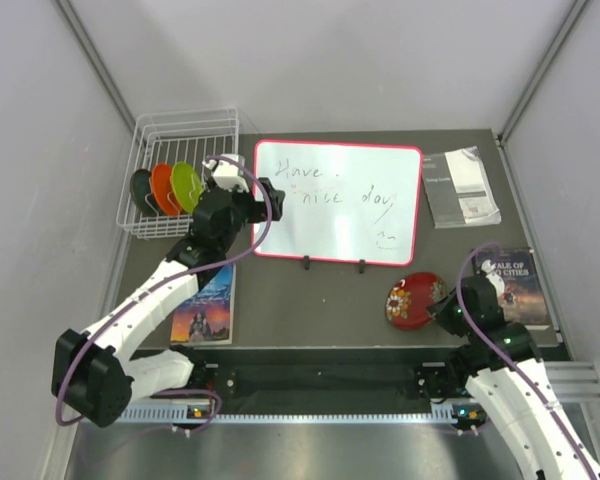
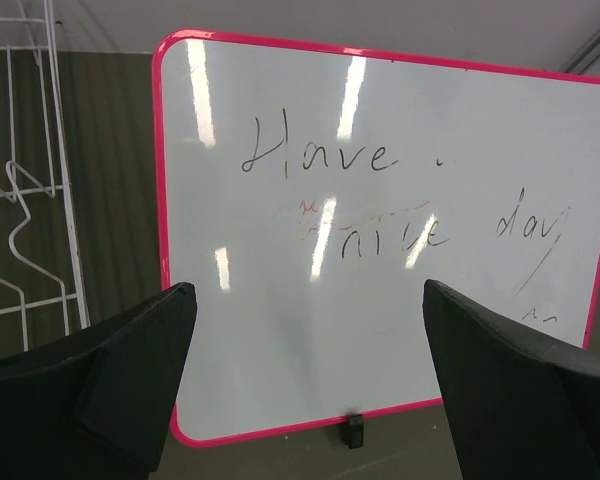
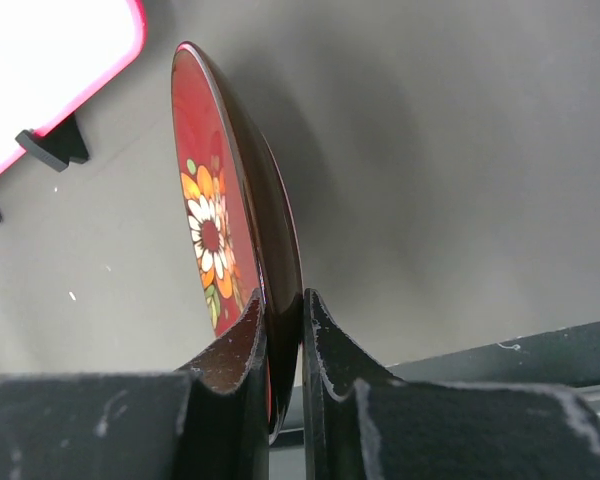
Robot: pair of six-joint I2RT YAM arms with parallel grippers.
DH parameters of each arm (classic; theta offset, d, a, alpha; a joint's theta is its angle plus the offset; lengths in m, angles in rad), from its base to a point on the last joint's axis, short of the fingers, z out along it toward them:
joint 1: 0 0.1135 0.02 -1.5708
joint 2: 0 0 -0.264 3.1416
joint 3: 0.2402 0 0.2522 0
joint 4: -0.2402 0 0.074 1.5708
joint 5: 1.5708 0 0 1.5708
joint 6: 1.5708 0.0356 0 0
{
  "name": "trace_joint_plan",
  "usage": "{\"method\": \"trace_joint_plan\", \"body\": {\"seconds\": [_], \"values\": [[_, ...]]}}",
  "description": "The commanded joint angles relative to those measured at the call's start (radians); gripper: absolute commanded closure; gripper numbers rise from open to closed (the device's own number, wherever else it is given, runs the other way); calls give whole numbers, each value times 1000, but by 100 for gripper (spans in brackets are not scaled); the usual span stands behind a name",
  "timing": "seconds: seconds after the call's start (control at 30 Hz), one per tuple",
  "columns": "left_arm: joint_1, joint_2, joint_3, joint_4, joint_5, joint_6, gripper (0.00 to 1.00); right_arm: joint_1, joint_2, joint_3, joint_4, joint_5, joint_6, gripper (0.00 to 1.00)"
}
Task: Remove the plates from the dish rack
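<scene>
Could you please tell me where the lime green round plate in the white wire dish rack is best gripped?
Probably its top rim, from above. The lime green round plate stands on edge in the white wire dish rack, rim sticking up free; the orange round plate stands close beside it, so one of the jaws must slip between them.

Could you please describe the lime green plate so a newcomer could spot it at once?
Start at the red-framed whiteboard; the white wire dish rack stands to its left, at the far left corner. Three plates stand on edge in it in a row, and the lime green plate is the one nearest the whiteboard, next to the orange plate.
</scene>
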Motion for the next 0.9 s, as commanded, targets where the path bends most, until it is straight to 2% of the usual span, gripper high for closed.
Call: {"method": "trace_joint_plan", "body": {"seconds": [0.0,0.07,0.13,0.27,0.43,0.7,0.77,0.87], "values": [[9,11,24,20,23,-15,1,-8,26,-6,62,-38,-2,100],[11,17,24,21,31,-19,1,-8,33,-8,64,-44,-2,100],[11,20,24,21,35,-21,1,-7,42,-10,65,-46,-2,95],[17,28,20,26,35,-23,1,-8,62,-26,95,-39,4,91],[21,31,16,18,35,-23,1,-6,117,-19,107,-33,-4,77],[29,33,17,14,39,-16,1,-7,152,7,82,-7,8,66],[34,39,20,11,40,-13,1,-8,164,21,69,2,19,62],[46,45,20,9,32,-10,1,-8,188,43,50,25,24,50]]}}
